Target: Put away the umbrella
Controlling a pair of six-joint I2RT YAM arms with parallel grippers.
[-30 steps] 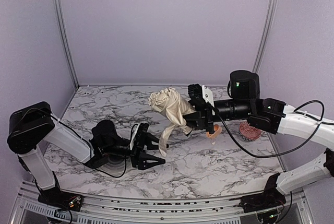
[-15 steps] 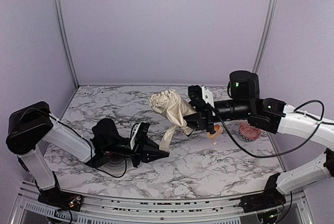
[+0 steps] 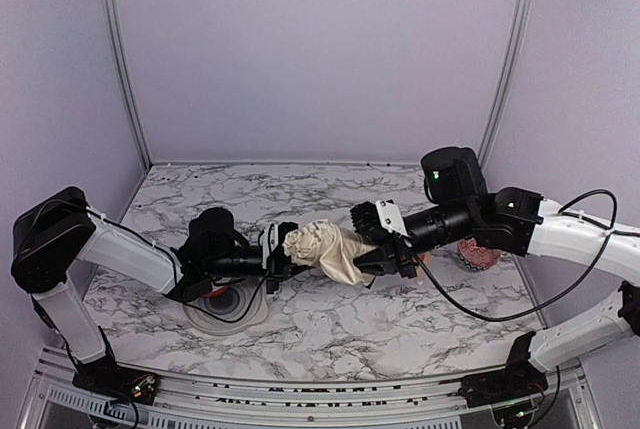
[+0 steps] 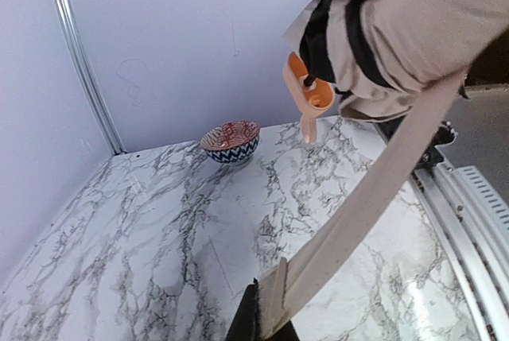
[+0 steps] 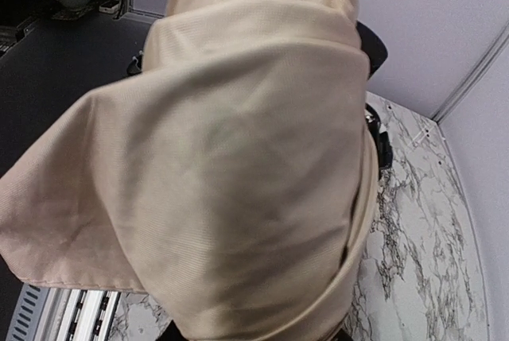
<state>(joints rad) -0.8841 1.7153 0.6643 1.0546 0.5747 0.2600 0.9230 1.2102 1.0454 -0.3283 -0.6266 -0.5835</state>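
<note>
Clamping the cream fabric folding umbrella (image 3: 325,249) with the right gripper (image 3: 380,254), up above the white marble table (image 3: 340,334) at mid-width; pinching its flat beige strap (image 4: 366,202) tight in the closed left gripper (image 3: 285,261).

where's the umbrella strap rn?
Left wrist view: the strap runs diagonally from the umbrella at upper right down to the left pincer at bottom centre, which is shut on its end.

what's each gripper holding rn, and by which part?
Both hold the umbrella. The right gripper clamps the bundled canopy near the handle; the left gripper pinches the free end of its strap.
</note>
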